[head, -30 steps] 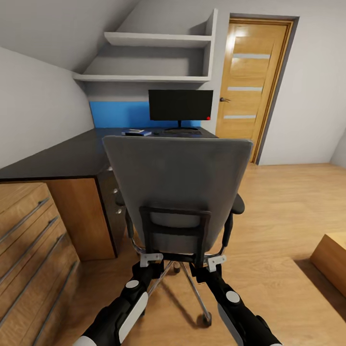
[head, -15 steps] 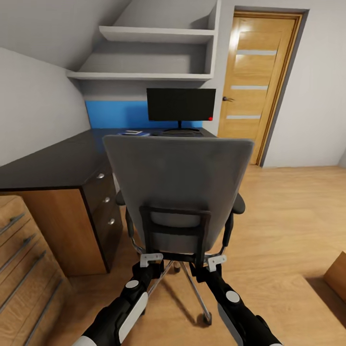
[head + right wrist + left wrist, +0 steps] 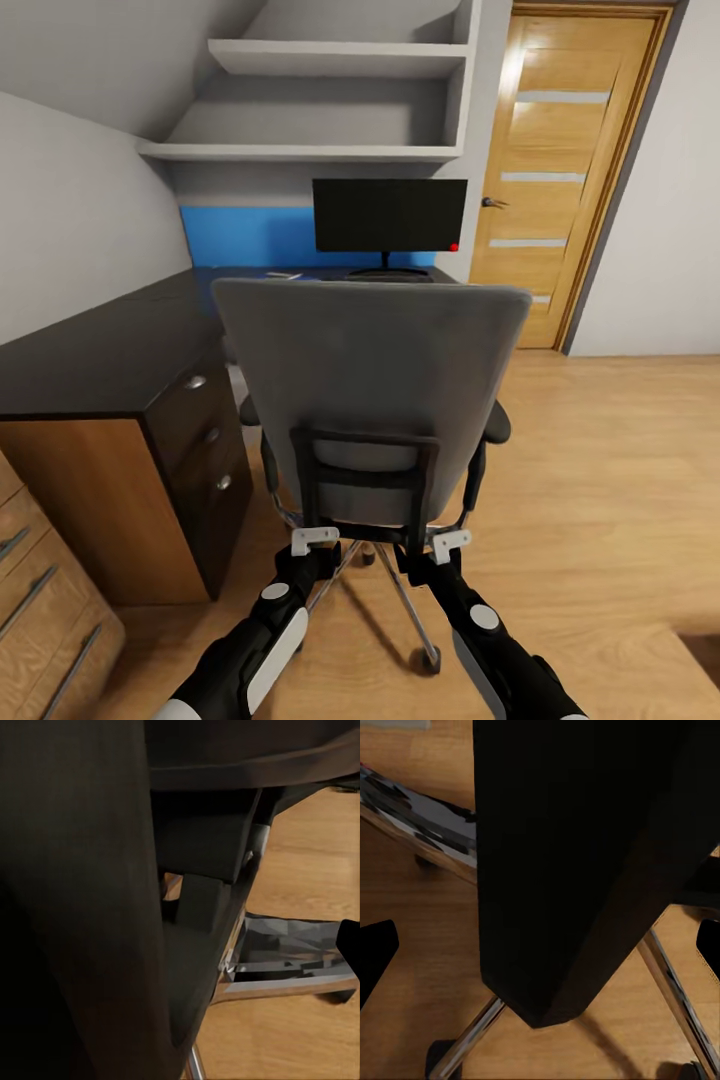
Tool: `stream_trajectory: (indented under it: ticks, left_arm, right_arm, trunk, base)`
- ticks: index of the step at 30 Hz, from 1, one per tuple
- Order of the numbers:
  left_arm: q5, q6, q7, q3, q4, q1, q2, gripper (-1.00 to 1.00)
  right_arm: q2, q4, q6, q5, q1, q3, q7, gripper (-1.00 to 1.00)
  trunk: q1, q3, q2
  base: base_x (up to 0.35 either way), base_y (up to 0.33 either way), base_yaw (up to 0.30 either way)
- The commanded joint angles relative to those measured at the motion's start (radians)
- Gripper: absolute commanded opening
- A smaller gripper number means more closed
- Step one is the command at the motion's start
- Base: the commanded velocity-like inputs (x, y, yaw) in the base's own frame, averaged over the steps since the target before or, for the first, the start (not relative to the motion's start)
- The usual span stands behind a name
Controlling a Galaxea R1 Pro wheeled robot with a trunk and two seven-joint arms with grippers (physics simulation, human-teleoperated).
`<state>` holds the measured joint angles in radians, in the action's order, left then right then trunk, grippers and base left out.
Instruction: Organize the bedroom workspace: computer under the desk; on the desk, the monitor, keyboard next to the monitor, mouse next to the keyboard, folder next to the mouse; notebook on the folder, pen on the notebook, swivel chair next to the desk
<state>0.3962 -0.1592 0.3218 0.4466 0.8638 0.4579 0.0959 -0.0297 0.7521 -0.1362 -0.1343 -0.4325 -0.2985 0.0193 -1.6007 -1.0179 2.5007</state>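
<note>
Both grippers, left gripper [image 3: 314, 541] and right gripper [image 3: 448, 545], clenched the black frame [image 3: 365, 490] behind the swivel chair [image 3: 370, 390] (presumably to steer it), which stood in front of the desk [image 3: 110, 350], facing the monitor [image 3: 389, 215].

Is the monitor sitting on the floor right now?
No, the monitor stands on the dark desk against the blue wall panel, beyond the swivel chair.

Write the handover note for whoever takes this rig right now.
Left end effector and right end effector: both at the black back frame of the swivel chair; grip cannot be confirmed.
Chair faces the desk, not yet beside it.
Monitor stands on the desk.
Keyboard, mouse, folder, notebook and pen are hidden by the chair back: check them.
Left: park the chair next to the desk.
</note>
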Motion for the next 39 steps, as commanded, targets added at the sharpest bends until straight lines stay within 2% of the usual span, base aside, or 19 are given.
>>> stream_trajectory:
  ticks: [1, 7, 39]
  left_arm:
    - [0.007, -0.003, 0.008, 0.003, 0.001, 0.001, -0.001, 1.00]
    - [0.007, -0.003, 0.008, 0.003, 0.001, 0.001, -0.001, 1.00]
    - [0.009, -0.003, 0.008, 0.003, 0.001, 0.001, -0.001, 1.00]
  right_arm:
    - [0.001, -0.005, -0.008, -0.013, 0.000, -0.001, -0.001, 1.00]
    - [0.002, -0.006, -0.022, -0.013, 0.000, -0.001, -0.005, 1.00]
    - [0.002, -0.007, -0.027, -0.010, 0.000, -0.002, -0.018, 1.00]
  trunk:
    - [-0.001, -0.001, 0.000]
    - [-0.001, -0.002, 0.000]
    - [-0.001, -0.002, 0.000]
  base:
    - [0.325, -0.073, 0.074]
    - [0.325, -0.073, 0.124]
    - [0.325, -0.070, 0.009]
